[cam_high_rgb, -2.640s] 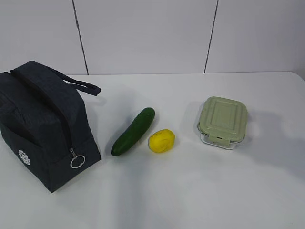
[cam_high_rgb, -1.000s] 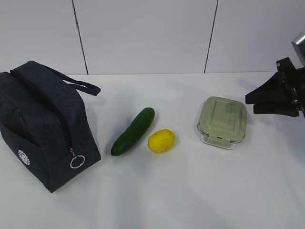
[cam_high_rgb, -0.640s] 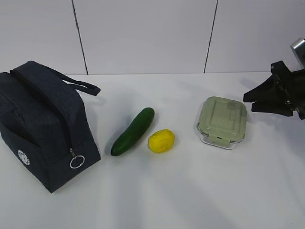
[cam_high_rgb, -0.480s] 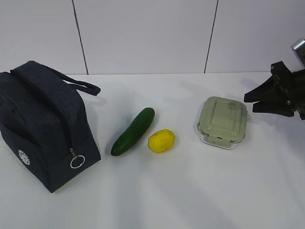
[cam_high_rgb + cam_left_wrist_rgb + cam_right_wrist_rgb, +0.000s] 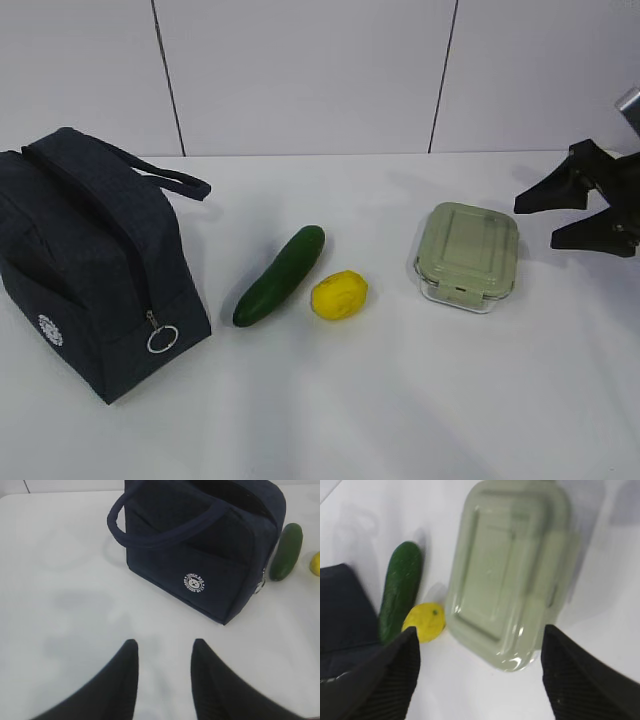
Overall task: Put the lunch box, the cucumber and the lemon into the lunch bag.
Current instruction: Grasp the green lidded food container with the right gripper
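Note:
The lunch box (image 5: 467, 255) with its sage-green lid sits right of centre on the white table; the right wrist view looks down on the lunch box (image 5: 507, 572). My right gripper (image 5: 535, 220) hovers just right of it, open wide and empty, also seen as the right gripper (image 5: 479, 632). The lemon (image 5: 339, 295) lies beside the cucumber (image 5: 281, 274). The navy lunch bag (image 5: 90, 265) stands at the left, its top zipper line running down to a ring pull. My left gripper (image 5: 162, 646) is open over bare table in front of the lunch bag (image 5: 205, 545).
White table (image 5: 400, 400) with a white panelled wall behind. In the left wrist view the cucumber (image 5: 286, 550) and a sliver of the lemon (image 5: 315, 563) lie to the bag's right. The bag's handle loop (image 5: 160, 175) sticks out towards the cucumber.
My right gripper came in from the right edge beside the lunch box and its jaws have spread much wider in the last half second. The objects and the left gripper have not moved.

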### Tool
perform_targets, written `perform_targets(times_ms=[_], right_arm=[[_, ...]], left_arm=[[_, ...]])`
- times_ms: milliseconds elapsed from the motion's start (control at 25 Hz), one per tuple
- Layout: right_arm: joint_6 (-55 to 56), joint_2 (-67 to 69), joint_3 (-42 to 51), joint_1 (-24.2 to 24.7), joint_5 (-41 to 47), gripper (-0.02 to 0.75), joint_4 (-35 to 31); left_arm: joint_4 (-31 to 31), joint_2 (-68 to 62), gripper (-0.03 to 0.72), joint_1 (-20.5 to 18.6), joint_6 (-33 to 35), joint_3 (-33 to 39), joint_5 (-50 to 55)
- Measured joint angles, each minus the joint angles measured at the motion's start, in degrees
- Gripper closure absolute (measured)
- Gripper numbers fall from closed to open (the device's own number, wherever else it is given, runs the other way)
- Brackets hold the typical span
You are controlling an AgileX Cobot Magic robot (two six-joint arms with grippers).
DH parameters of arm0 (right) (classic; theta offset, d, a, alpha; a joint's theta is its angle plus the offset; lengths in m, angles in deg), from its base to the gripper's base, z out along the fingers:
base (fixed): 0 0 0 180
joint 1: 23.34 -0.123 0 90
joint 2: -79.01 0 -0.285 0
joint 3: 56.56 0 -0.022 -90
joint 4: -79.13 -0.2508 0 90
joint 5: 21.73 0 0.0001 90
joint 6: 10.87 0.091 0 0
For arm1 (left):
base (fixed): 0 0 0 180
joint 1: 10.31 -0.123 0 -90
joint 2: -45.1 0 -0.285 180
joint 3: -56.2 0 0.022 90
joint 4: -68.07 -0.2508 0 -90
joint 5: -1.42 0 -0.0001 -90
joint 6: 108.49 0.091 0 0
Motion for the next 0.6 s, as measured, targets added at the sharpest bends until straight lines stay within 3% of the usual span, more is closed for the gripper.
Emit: perform_targets(times_ms=[200, 360, 600], right_arm=[[0.0, 0.6, -0.1, 0.1, -2.6, 0.225, 0.3], [-1.9, 4.7, -0.1, 0.8, 0.3, 0.236, -0.2], [-7.9, 7.2, -0.2, 3.4, 3.2, 0.237, -6.4]], left_arm=[[0.0, -0.6, 0.435, 0.0, 0.0, 0.0, 0.0], [0.0, -1.6, 0.435, 0.0, 0.0, 0.0, 0.0], [0.0, -2.0, 0.435, 0.0, 0.0, 0.0, 0.0]])
